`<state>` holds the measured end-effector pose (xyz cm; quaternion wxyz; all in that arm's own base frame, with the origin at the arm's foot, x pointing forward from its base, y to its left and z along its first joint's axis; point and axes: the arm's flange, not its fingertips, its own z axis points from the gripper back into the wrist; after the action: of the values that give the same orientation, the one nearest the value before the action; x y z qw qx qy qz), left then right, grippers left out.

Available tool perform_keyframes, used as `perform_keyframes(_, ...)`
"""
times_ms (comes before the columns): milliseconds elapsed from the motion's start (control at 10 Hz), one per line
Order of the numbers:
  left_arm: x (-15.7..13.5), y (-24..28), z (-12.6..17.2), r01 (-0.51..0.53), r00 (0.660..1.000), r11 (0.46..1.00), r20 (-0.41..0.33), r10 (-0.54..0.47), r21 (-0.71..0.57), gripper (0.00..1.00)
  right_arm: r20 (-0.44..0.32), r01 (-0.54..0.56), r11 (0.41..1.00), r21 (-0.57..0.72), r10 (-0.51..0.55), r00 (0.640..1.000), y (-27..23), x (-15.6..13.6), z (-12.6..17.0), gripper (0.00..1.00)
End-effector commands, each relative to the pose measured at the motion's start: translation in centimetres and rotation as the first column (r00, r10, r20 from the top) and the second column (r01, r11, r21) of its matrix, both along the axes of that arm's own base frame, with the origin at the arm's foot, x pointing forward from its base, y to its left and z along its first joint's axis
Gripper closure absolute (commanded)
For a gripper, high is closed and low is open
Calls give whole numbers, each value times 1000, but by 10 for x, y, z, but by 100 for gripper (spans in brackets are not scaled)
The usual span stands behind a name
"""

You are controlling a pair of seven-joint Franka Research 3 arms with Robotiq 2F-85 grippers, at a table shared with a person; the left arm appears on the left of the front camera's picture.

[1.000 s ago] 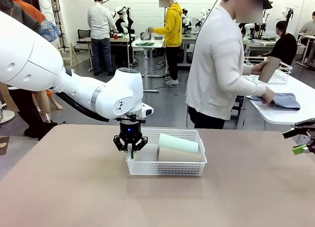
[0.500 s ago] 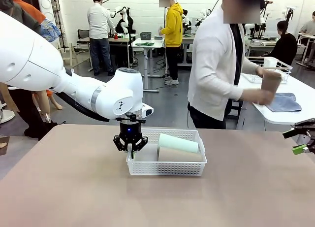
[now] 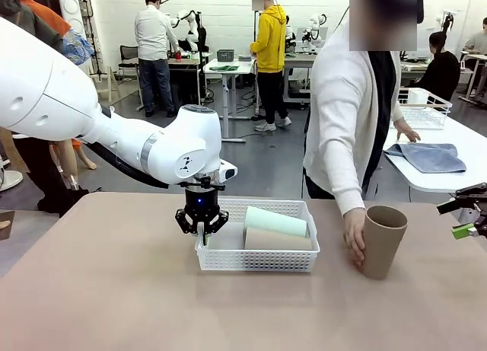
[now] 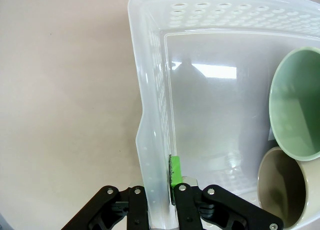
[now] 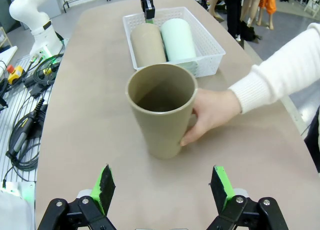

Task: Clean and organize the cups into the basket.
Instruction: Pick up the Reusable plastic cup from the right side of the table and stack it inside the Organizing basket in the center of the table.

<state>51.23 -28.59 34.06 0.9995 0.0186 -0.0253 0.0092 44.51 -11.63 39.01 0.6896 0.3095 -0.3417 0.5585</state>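
The white basket [image 3: 257, 258] sits mid-table with a mint green cup [image 3: 275, 221] and a tan cup [image 3: 278, 240] lying side by side in it. My left gripper [image 3: 202, 228] is shut on the basket's left wall [image 4: 152, 155], one green pad [image 4: 175, 171] inside it. In the left wrist view the open mouths of the mint cup [image 4: 295, 110] and the tan cup [image 4: 282, 190] face the camera. A second tan cup [image 3: 382, 241] stands upright on the table at the right, with the person's hand [image 3: 354, 243] on it. My right gripper [image 5: 162, 182] is open, a short way to the right of that cup [image 5: 162, 110].
Behind the person, a side table holds a blue cloth [image 3: 430, 157] and a white wire basket [image 3: 426, 107]. Cables and tools [image 5: 30, 80] lie off the table's edge in the right wrist view. The person's sleeve [image 5: 280, 75] reaches in over the table's far edge.
The person has turned from the side table and set the tan cup upright on my table at the right. Neither arm has moved.
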Motion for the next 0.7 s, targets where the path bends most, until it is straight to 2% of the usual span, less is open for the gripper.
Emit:
perform_keyframes(0, -1, 1, -2, 7, 1000, 1000, -1, -7, 5, 100, -11, 7, 1000, 2, -7, 1000, 3, -4, 1, 0)
perform_keyframes(400, -1, 1, -2, 7, 1000, 1000, -1, -7, 5, 100, 0, 0, 1000, 0, 0, 1000, 0, 0, 0, 0)
perform_keyframes(600, -1, 1, -2, 7, 1000, 1000, -1, -7, 5, 100, -55, -9, 1000, 23, 11, 998, -14, 14, -56, 0)
